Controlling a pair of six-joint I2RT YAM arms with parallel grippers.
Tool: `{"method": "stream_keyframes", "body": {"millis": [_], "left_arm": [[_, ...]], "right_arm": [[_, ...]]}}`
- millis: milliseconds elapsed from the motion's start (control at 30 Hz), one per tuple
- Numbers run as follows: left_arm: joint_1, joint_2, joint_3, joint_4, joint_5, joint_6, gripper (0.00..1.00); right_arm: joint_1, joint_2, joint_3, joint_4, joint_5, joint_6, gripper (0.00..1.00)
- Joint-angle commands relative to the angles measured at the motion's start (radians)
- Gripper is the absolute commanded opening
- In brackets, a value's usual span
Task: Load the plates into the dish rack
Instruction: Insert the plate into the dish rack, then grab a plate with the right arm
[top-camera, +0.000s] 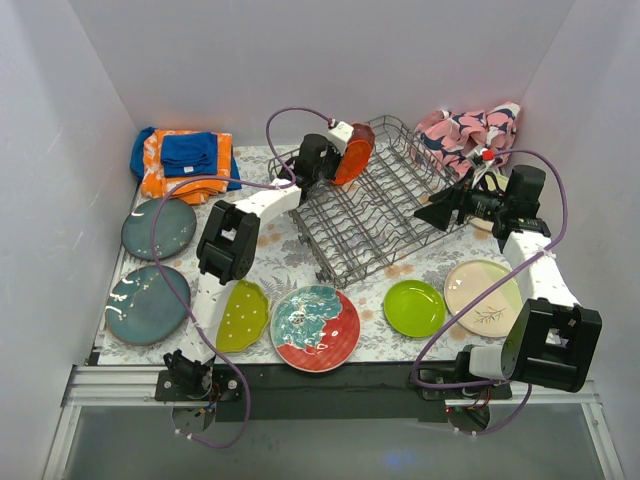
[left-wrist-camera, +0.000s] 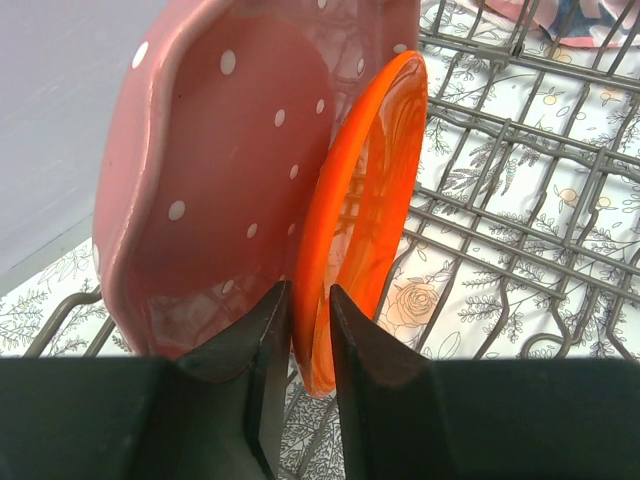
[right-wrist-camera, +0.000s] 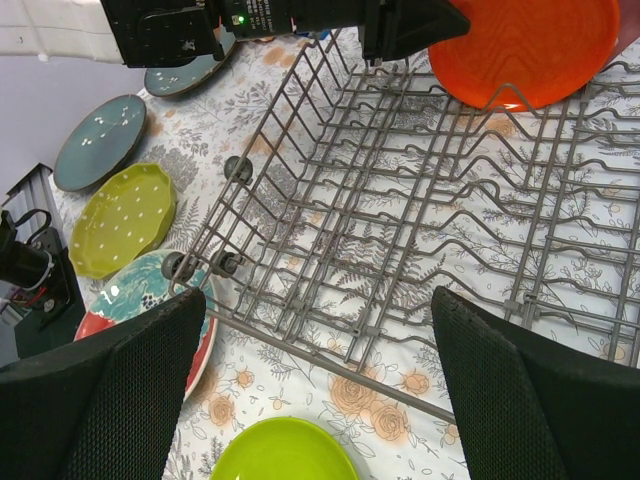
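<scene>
Near edge of the counter (top-camera: 400, 272): plates are waiting flat. The red-teal floral plate (top-camera: 315, 327) is lying at 6 o'clock of the dish rack (top-camera: 380, 215), the lime plate (top-camera: 414, 307) and cream plate (top-camera: 483, 296) at 5, and the yellow-green dotted plate (top-camera: 240, 315) at 7.

Right arm is folding back at the elbow. The right claw (right-wrist-camera: 320, 400) is spread wide, empty, hovering off the rack's 3 o'clock side and facing 9.

Left arm is reaching long toward 12. The left claw (left-wrist-camera: 308, 292) is straddling the lower rim of the orange plate (left-wrist-camera: 365, 200), fingers tight to both faces, so it looks to be pinching it.

Far corner, 11 o'clock of the rack: the orange plate is standing on edge, just beside the pink dotted plate (left-wrist-camera: 210, 170).

Step in hand, as I judge it, is seating and letting go. One finger is sitting in the narrow gap between the two plates. Best to part the fingers only slightly, confirm the rim is resting between tines, then back straight out without nudging either plate.
</scene>
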Motion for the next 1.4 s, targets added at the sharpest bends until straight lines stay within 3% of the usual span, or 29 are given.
{"method": "stream_keyframes", "body": {"millis": [0, 367, 667, 967, 1133, 1367], "left_arm": [[-0.01, 0.002, -0.006, 0.029, -0.02, 0.008, 0.21], [-0.028, -0.105, 0.024, 0.006, -0.07, -0.011, 0.39], [-0.03, -0.237, -0.025, -0.028, -0.155, -0.031, 0.44], [-0.03, -0.44, -0.174, -0.057, -0.193, -0.086, 0.49], [-0.03, -0.608, -0.338, -0.092, -0.169, -0.167, 0.52], [-0.024, -1.056, -0.772, -0.136, -0.116, -0.334, 0.58]], "right_arm": [[-0.007, -0.007, 0.009, 0.031, -0.03, 0.012, 0.98], [-0.009, -0.006, 0.012, 0.028, -0.033, 0.01, 0.98], [-0.01, -0.009, 0.006, 0.024, -0.061, -0.002, 0.98], [-0.01, 0.014, 0.034, -0.074, -0.07, -0.146, 0.98], [-0.009, 0.005, 0.103, -0.376, 0.039, -0.388, 0.98], [-0.007, -0.015, 0.092, -0.8, 0.24, -0.833, 0.98]]}}
